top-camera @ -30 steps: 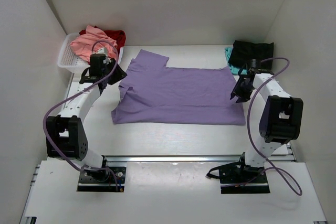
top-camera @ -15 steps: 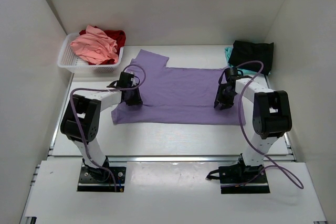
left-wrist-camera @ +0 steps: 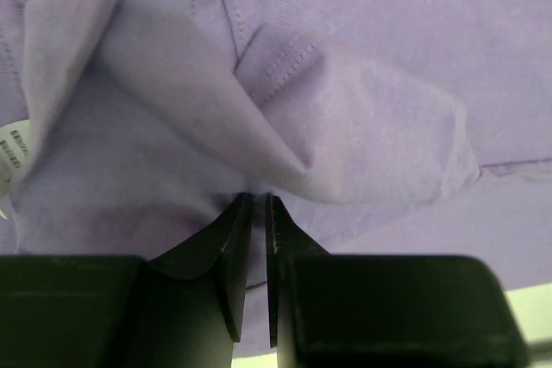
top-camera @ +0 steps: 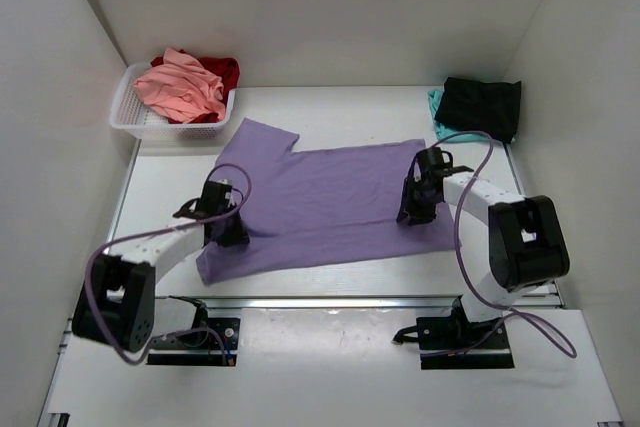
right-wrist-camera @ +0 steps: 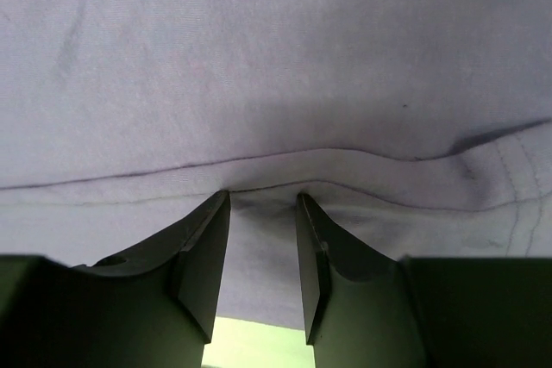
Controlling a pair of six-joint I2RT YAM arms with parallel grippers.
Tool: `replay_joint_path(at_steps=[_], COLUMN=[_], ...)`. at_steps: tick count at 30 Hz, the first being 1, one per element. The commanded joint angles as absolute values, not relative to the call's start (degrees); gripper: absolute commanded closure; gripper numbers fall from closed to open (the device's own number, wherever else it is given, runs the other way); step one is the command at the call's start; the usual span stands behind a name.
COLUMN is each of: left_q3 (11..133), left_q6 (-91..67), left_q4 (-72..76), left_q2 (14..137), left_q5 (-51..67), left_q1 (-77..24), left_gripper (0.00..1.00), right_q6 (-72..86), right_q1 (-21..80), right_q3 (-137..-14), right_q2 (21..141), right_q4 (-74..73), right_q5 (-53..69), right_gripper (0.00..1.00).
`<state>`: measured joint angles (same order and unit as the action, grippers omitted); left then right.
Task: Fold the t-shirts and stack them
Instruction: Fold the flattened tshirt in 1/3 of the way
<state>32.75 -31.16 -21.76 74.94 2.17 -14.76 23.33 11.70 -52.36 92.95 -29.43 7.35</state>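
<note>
The lavender t-shirt (top-camera: 320, 197) lies spread and skewed on the table, its near-left corner pulled toward me. My left gripper (top-camera: 228, 232) is shut on a bunched fold at its left side; in the left wrist view (left-wrist-camera: 259, 197) the jaws stand almost together with cloth (left-wrist-camera: 345, 127) pinched at the tips. My right gripper (top-camera: 410, 209) sits on the shirt's right part; in the right wrist view (right-wrist-camera: 263, 194) the jaws hold a narrow gap with a ridge of cloth (right-wrist-camera: 276, 66) between the tips. A salmon-pink shirt (top-camera: 180, 87) and a red one (top-camera: 225, 69) lie in the basket.
The white mesh basket (top-camera: 125, 115) stands at the back left. A black shirt (top-camera: 482, 102) lies on a teal one (top-camera: 436, 104) at the back right corner. White walls close in both sides and the back.
Both grippers came down from the far corners onto the lavender shirt. They then moved toward me, dragging it; the left side came nearer and the shirt turned askew.
</note>
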Motion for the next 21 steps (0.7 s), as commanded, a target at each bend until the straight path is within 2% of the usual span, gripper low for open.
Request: replay_joint_path(at_steps=[1, 5, 11, 15, 21], left_q3=[26.81, 24.08, 26.1, 30.22, 42.53], left_q6=[-31.37, -31.9, -31.55, -32.0, -32.34], left_q4=[-30.23, -30.23, -30.06, -31.55, -35.68], left_q2=[68.32, 63.2, 63.54, 64.33, 64.08], left_q5=[3.77, 5.79, 4.31, 4.4, 2.82], left_q1=[-14.51, -13.36, -11.78, -10.55, -9.58], left_gripper=[0.76, 0.74, 0.68, 0.66, 0.61], right_q6=[25.57, 28.73, 32.78, 31.82, 28.22], right_q1=[14.41, 16.96, 17.41, 14.51, 7.74], right_q3=[-44.84, -38.95, -34.89, -38.31, -46.74], right_q2=[91.68, 86.58, 79.2, 78.31, 77.17], right_q4=[-37.88, -38.41, -39.29, -43.75, -46.94], right_q5=[10.46, 12.13, 14.15, 10.21, 7.91], right_gripper=[0.65, 0.66, 0.66, 0.66, 0.64])
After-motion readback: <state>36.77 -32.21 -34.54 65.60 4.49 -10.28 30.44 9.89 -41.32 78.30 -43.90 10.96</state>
